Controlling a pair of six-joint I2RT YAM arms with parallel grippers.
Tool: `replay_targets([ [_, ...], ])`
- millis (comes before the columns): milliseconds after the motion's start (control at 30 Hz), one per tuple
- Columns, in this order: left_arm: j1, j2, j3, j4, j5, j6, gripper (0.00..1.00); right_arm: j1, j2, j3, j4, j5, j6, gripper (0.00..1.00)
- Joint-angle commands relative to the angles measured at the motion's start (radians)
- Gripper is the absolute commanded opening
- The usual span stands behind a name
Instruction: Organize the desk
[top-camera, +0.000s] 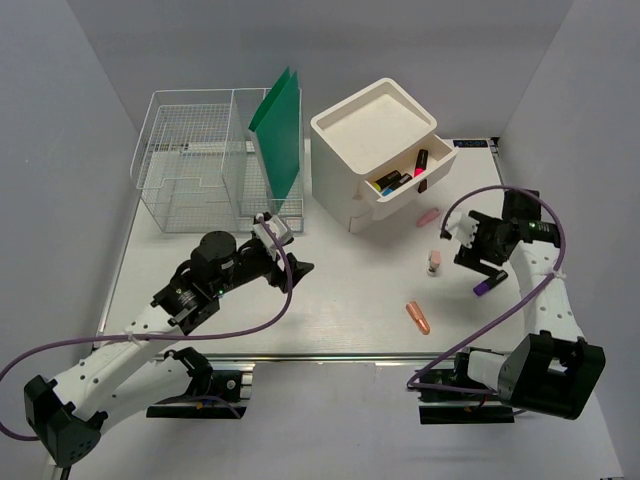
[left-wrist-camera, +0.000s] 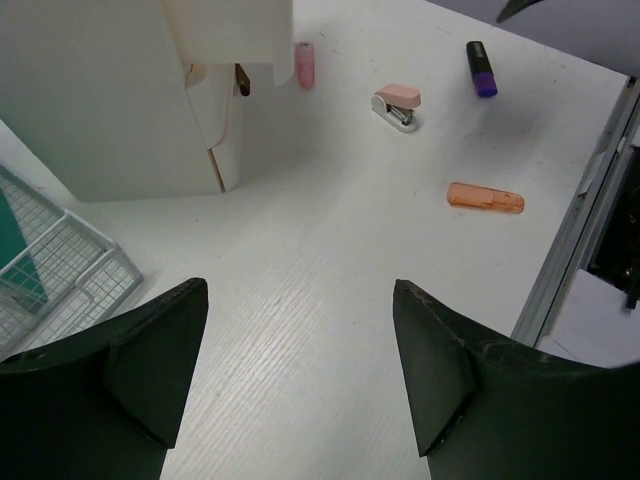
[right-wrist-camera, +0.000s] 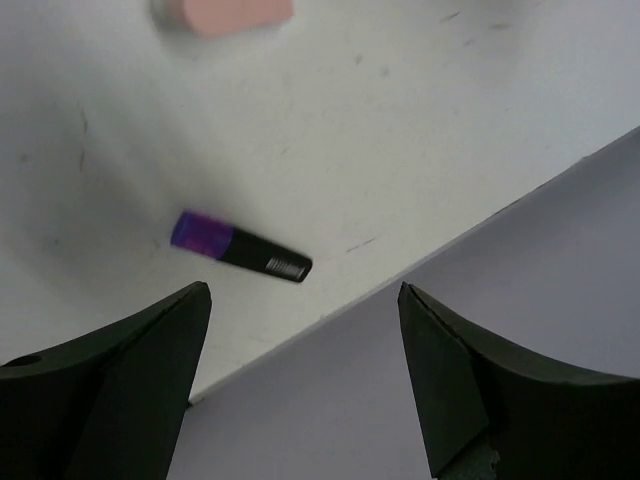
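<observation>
The desk (top-camera: 340, 285) is a white tabletop with a metal rail along its near edge. On its right part lie a purple and black highlighter (top-camera: 484, 287), a small pink stapler (top-camera: 434, 262), an orange capped piece (top-camera: 419, 317) and a pink piece (top-camera: 428, 217). My right gripper (top-camera: 472, 255) is open and empty, just above the highlighter (right-wrist-camera: 240, 247), which lies beyond its fingertips in the right wrist view. My left gripper (top-camera: 288, 250) is open and empty over bare desk (left-wrist-camera: 300, 230) near the wire basket. From the left wrist I see the stapler (left-wrist-camera: 398, 105), the orange piece (left-wrist-camera: 485, 197) and the highlighter (left-wrist-camera: 481, 68).
A white drawer box (top-camera: 375, 145) stands at the back, its top drawer (top-camera: 410, 185) open with markers inside. A wire basket (top-camera: 195, 170) holds an upright green folder (top-camera: 280, 125) at the back left. Grey walls (right-wrist-camera: 480, 230) close in on the right.
</observation>
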Motion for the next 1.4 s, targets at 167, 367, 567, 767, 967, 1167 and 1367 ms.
replay_targets([
  [167,0.001,0.009,-0.012,-0.019,-0.022,0.063,0.85,-0.008,0.023,-0.071,-0.086,0.313,-0.301,0.89],
  [367,-0.010,-0.022,-0.076,0.042,-0.025,0.080,0.86,-0.011,0.035,-0.163,0.026,0.413,-0.426,0.89],
  [567,-0.001,-0.017,-0.096,0.033,-0.016,0.048,0.87,-0.011,0.082,-0.243,0.173,0.436,-0.479,0.89],
  [767,-0.001,0.003,-0.030,-0.051,-0.035,0.046,0.86,-0.012,0.164,-0.182,0.190,0.392,-0.503,0.89],
  [967,-0.001,-0.014,-0.035,-0.073,-0.050,0.031,0.87,-0.008,0.242,-0.173,0.207,0.363,-0.540,0.89],
  [1167,-0.001,-0.030,-0.055,-0.085,-0.062,0.035,0.87,-0.008,0.315,-0.130,0.177,0.366,-0.549,0.87],
  [1367,-0.001,-0.039,-0.090,-0.059,-0.059,0.023,0.86,-0.001,0.378,-0.110,0.164,0.376,-0.594,0.82],
])
